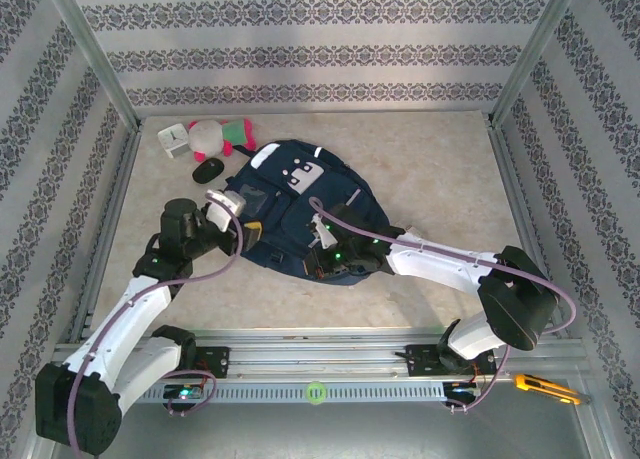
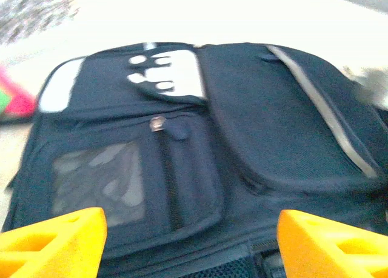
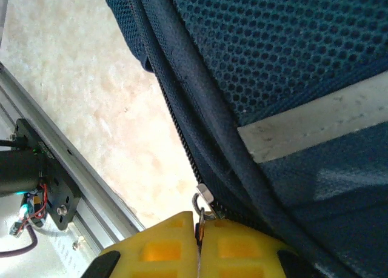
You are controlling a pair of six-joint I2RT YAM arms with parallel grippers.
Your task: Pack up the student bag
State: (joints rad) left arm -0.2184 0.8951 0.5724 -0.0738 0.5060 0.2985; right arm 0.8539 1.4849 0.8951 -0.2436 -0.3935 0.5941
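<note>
R fingers (image 3: 157,248) pinch student bag (image 3: 291,60) zip pull (image 3: 202,202); L fingers (image 2: 48,241) spread.

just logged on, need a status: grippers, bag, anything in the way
Left gripper open, facing student bag front pocket. Right gripper shut on zip pull. Plush toy and mouse left of bag, not blocking.

One student bag (image 1: 290,204), one plush toy (image 1: 215,136), one white cube (image 1: 173,139), one black mouse (image 1: 207,167), one yellow cutter (image 1: 545,388).
</note>
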